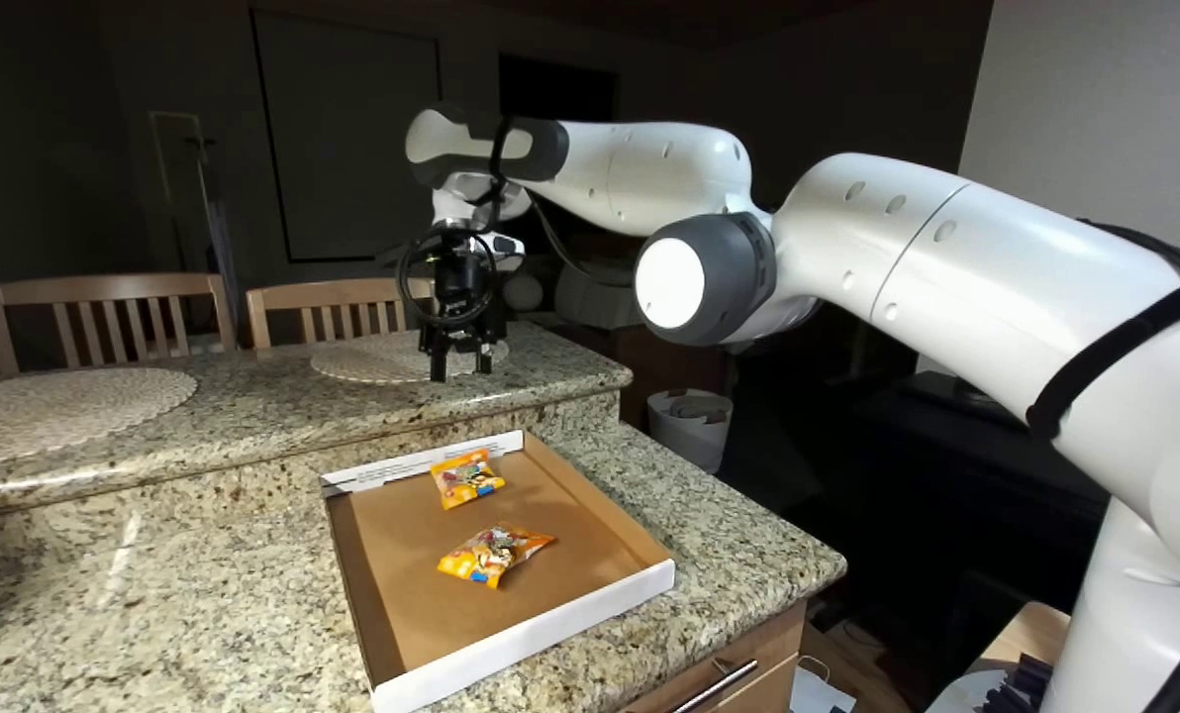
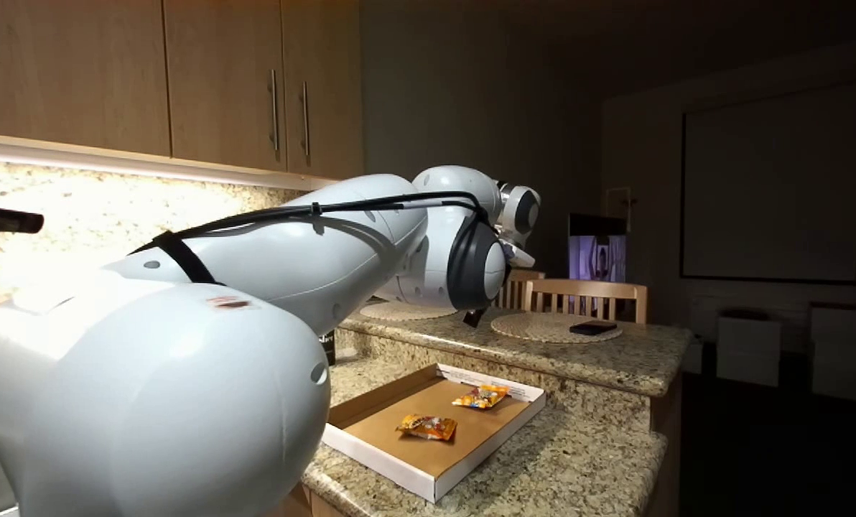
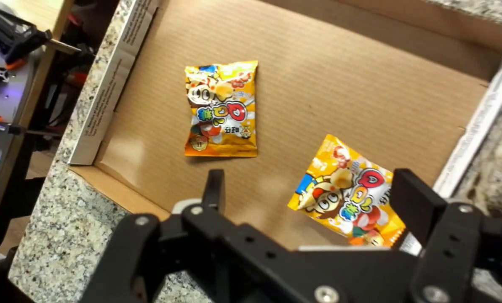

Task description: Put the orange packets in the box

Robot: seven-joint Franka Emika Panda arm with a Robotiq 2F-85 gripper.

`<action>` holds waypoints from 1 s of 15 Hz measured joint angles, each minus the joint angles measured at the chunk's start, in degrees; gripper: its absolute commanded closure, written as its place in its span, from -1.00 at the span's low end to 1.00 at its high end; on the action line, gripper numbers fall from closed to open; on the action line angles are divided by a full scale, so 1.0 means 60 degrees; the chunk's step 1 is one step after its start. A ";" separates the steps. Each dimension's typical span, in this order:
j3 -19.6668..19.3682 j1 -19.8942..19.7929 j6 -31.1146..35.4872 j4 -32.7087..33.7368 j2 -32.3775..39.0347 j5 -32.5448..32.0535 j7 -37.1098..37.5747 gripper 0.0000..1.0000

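Gripper: jaws wide, nothing held, above the box and apart from it.
Orange packet A: inside the box, toward the raised counter.
Orange packet B: inside the box, nearer its middle, apart from A.
Packet count: placing looks complete; whether more lie out of view, cannot tell.
Box wall: low, probably light; a dip during retreat could hook it and skid both packets.
Raised counter: a low sideways swing could strike its edge.
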 measured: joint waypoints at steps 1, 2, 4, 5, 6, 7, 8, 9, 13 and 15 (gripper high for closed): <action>0.0018 -0.0038 0.0305 0.0001 -0.0140 0.0000 0.0110 -1.00; 0.0018 -0.0064 0.0647 0.0000 -0.0264 -0.0001 0.0146 -1.00; 0.0018 -0.0084 0.1312 0.0000 -0.0477 -0.0014 0.0152 -1.00; 0.0018 -0.0081 0.1585 0.0000 -0.0560 -0.0025 0.0152 -1.00; 0.0018 -0.0068 0.1854 0.0000 -0.0633 -0.0062 0.0152 -1.00; 0.0014 -0.0041 0.2121 -0.0001 -0.0700 -0.0130 0.0151 -1.00; 0.0000 0.0000 0.2375 -0.0001 -0.0752 -0.0245 0.0150 -1.00; -0.0041 0.0071 0.2610 -0.0001 -0.0798 -0.0420 0.0131 -1.00; -0.0351 0.0486 0.3513 0.0000 -0.0971 -0.1234 -0.0401 -1.00; -0.0483 0.0633 0.4095 0.0000 -0.1012 -0.1492 -0.0582 -1.00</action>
